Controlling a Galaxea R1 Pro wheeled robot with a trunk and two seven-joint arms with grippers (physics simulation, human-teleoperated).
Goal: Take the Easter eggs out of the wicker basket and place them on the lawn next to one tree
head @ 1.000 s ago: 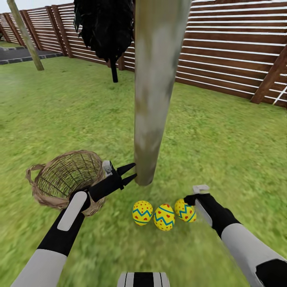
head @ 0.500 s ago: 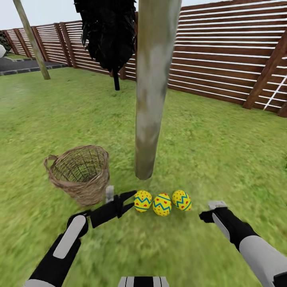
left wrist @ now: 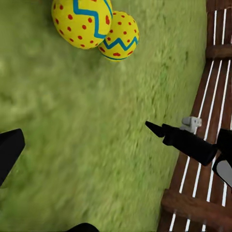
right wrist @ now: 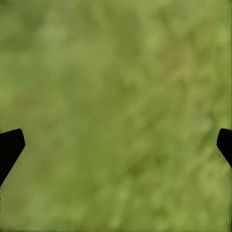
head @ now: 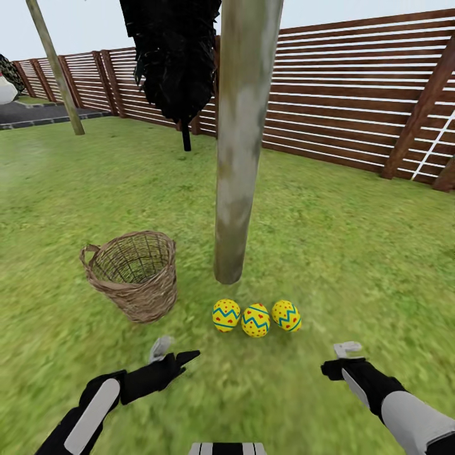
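Note:
Three yellow Easter eggs (head: 226, 315) (head: 256, 320) (head: 286, 315) with red dots and blue zigzags lie in a row on the lawn (head: 354, 253), just in front of the pale mottled tree trunk (head: 240, 158). Left of the trunk the wicker basket (head: 133, 275) stands upright, and no egg shows through its weave. My left gripper (head: 180, 361) hovers open over the grass, short of the eggs. My right gripper (head: 330, 366) is open too, nearer me than the right-hand egg, with only grass between its fingertips (right wrist: 10, 147). The left wrist view catches two of the eggs (left wrist: 82, 21) (left wrist: 120, 41).
A brown slatted fence (head: 354, 95) runs behind the tree. A black-foliaged column tree (head: 174, 57) stands at the back, and a thin leaning trunk (head: 57, 69) at far left. Open grass stretches to the right.
The camera has risen and pulled back. Both arms have drawn back toward me: the left gripper away from the basket and trunk, the right gripper off the right-hand egg. The eggs stay put.

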